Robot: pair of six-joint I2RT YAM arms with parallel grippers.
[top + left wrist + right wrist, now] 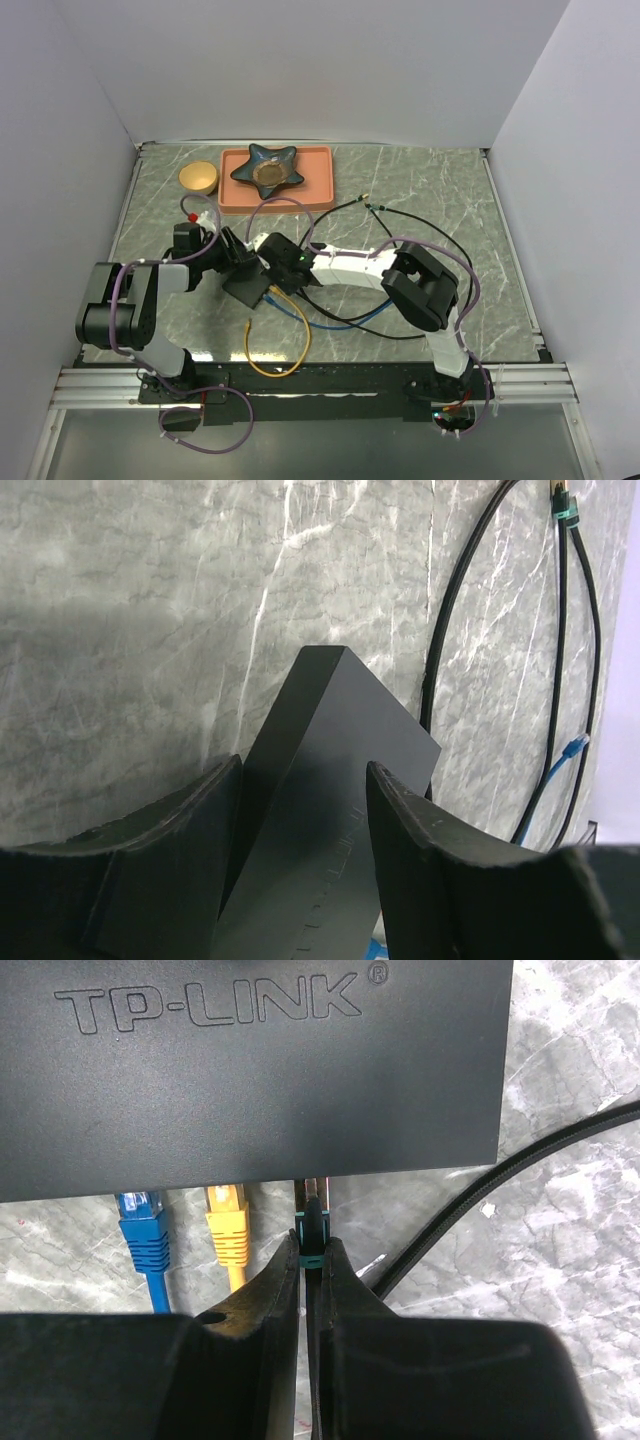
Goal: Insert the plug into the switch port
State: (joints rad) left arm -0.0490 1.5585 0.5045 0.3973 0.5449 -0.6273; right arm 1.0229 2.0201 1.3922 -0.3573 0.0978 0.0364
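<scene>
Roughly left of centre on grey marbled tabletop (130,610): flat matte-black rectangular switch port (250,1090), top embossed "TP-LINK", lying btwn the two arms. Right fingers (262,1305) clenched on small black plug (312,1222) w/ teal band. Plug tip meets socket side of switch port, just beside yellow plastic plug (228,1225) & blue plastic plug (145,1235), both entering the same side. Whether black plug is seated: cannot tell. Left fingers (170,850) straddle opp. end of switch port, one each side; clamped or merely alongside: cannot tell. Thick black cable (500,1190) lies on tabletop near black plug.
</scene>
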